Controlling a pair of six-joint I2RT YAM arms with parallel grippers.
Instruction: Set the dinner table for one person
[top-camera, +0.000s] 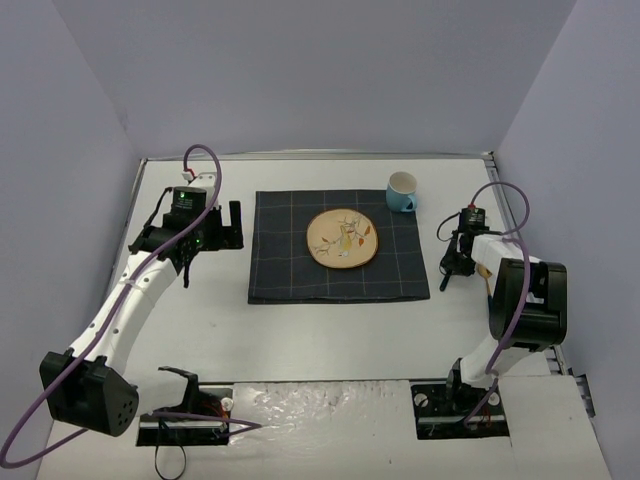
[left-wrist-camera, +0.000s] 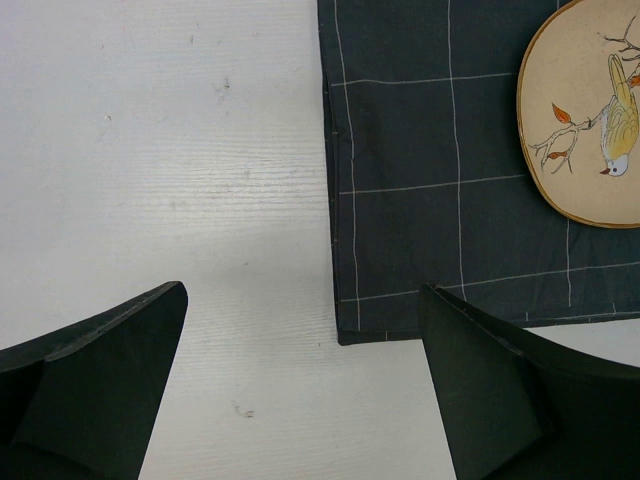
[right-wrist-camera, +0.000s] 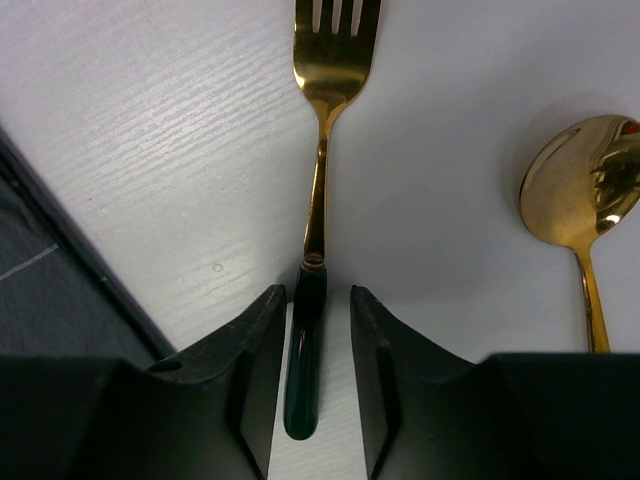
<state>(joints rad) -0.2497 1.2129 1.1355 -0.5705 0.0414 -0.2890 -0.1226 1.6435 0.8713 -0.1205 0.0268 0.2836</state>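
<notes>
Jaws of my right claw (right-wrist-camera: 318, 295) stand narrowly parted astride the fork (right-wrist-camera: 322, 150) handle, not yet pinching; fork lies flat on the dinner table (right-wrist-camera: 150, 130), spoon (right-wrist-camera: 580, 180) beside, mat (right-wrist-camera: 40, 270) opposite. Risk: off-centre closure skids the slim handle. My left claw (left-wrist-camera: 302, 290) gapes empty.

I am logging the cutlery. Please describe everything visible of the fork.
The fork has shiny gold tines and neck, metal by its look, and a glossy dark green handle. It lies flat on the white dinner table. The fingers of the right gripper straddle the handle, with a narrow gap on one side. A gold spoon lies beside it, apart.
</notes>
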